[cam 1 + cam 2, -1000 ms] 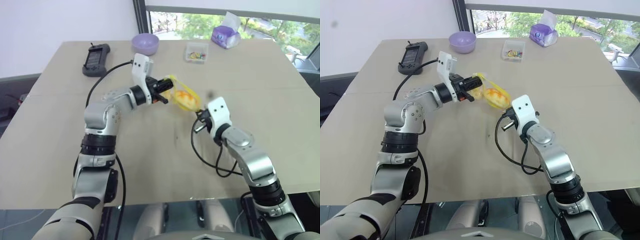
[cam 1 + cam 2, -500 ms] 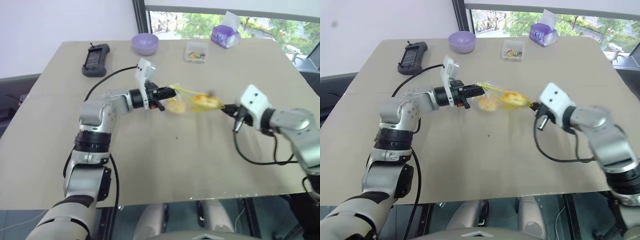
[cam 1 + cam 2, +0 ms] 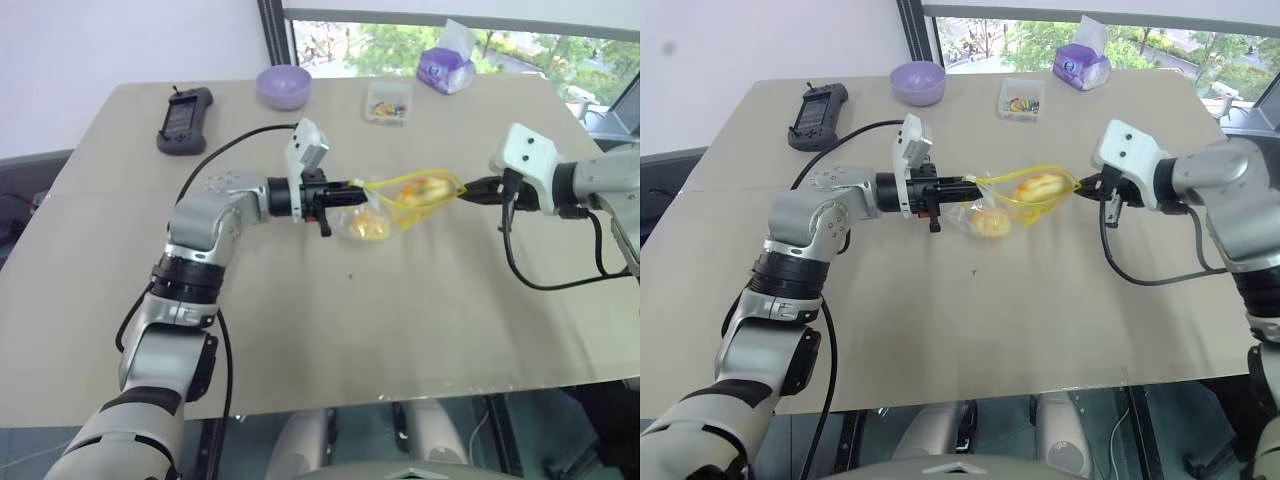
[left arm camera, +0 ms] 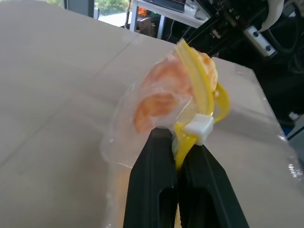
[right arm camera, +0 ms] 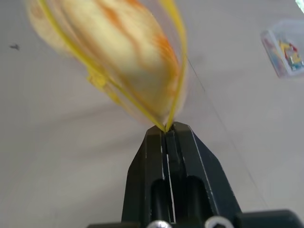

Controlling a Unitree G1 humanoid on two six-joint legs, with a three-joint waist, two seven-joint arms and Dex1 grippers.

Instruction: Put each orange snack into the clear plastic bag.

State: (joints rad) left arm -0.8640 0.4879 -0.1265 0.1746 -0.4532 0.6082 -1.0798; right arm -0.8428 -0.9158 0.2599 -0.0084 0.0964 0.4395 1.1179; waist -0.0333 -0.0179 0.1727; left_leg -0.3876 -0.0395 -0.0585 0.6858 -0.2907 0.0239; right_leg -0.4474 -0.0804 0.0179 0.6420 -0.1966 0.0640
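Hanging above the tabletop [image 3: 300, 330], the clear plastic bag [image 3: 395, 205] is stretched between the two arms, both orange snacks [image 3: 1038, 186] inside it. The left gripper [image 3: 350, 190] has its jaws clamped on one end of the yellow seal strip [image 4: 199, 90]. The right gripper [image 3: 468, 190] has its jaws pinched on the other end.

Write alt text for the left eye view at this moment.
Two robot arms hold a clear plastic bag stretched between them above a beige table, both jaws shut on its yellow seal strip; two orange snacks sit inside.
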